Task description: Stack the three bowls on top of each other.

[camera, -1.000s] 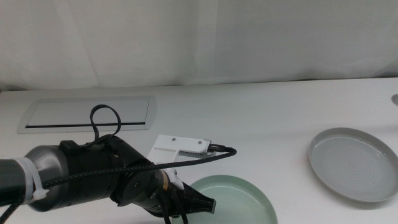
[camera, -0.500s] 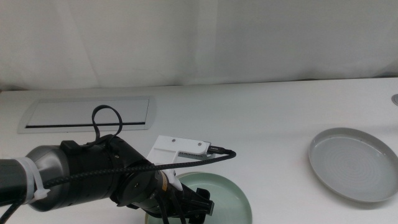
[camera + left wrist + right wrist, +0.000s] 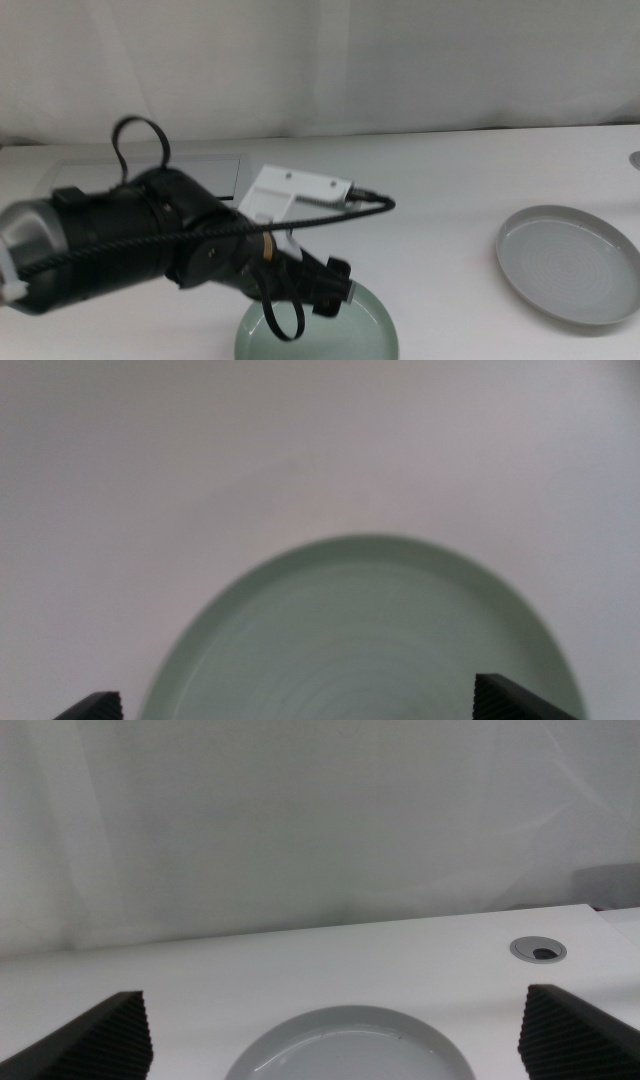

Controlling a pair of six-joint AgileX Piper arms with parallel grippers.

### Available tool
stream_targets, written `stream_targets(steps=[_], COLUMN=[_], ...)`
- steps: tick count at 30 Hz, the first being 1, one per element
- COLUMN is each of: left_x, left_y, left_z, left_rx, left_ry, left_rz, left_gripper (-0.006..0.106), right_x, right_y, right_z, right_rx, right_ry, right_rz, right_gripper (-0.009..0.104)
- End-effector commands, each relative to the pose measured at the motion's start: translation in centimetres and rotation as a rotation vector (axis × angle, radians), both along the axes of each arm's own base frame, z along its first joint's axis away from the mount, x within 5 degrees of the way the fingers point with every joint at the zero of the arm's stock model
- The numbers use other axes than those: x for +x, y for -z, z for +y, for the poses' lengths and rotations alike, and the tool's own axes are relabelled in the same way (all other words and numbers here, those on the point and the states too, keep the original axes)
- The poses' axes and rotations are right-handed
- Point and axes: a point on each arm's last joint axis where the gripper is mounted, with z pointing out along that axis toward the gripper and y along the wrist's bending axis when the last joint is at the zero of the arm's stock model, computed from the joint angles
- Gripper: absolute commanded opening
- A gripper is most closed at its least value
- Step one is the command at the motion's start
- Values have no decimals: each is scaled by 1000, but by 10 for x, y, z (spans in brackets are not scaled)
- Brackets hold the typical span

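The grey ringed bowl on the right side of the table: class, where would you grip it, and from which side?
Grip the raised rim of the grey bowl, one jaw inside and one outside, since it lies flat, too wide to span. Come from the right: the right tool is open just short of its near edge, while the left tool hangs open over the mint-green bowl.

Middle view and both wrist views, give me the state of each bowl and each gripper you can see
Mint-green shallow plastic bowl: upright on the table, empty, nothing stacked on it.
Grey ringed shallow plastic bowl: upright on the table, empty, apart from the green one.
Left gripper: open, jaws wide over the mint-green bowl.
Right gripper: open, waiting near the grey bowl.
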Motion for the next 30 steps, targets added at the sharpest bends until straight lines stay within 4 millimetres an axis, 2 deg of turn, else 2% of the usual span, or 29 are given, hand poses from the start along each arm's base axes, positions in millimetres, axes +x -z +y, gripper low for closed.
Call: stream_targets(steps=[1,5,9,13,19,25,28,29,30], left_x=[1,3,4,6,0,-27,-48,-69,-77], left_y=[-16,-36,-60,-85,-124,-144,-142,-130,-126], left_z=[-1,3,20,51,119,177,193,201,201], left_rx=[5,3,-3,-31,2,22,10,-8,-17], left_ry=[21,14,-44,-145,-310,-493,-543,-550,-534], left_rz=[-38,-97,-164,-210,-317,-453,-525,-602,-639], left_gripper=[92,92,92,92,92,92,92,92,92], right_x=[0,0,0,0,0,-1,-1,1,1], right_y=[0,0,0,-1,-7,-16,-21,-23,-24], right_z=[0,0,0,0,0,1,1,1,1], right_rx=[-7,-7,41,49,72,65,65,62,62], right_ry=[6,6,7,8,7,-3,-6,-7,-7], right_rz=[-4,-4,2,-8,-21,2,5,24,28], right_gripper=[103,103,103,103,103,103,103,103,103])
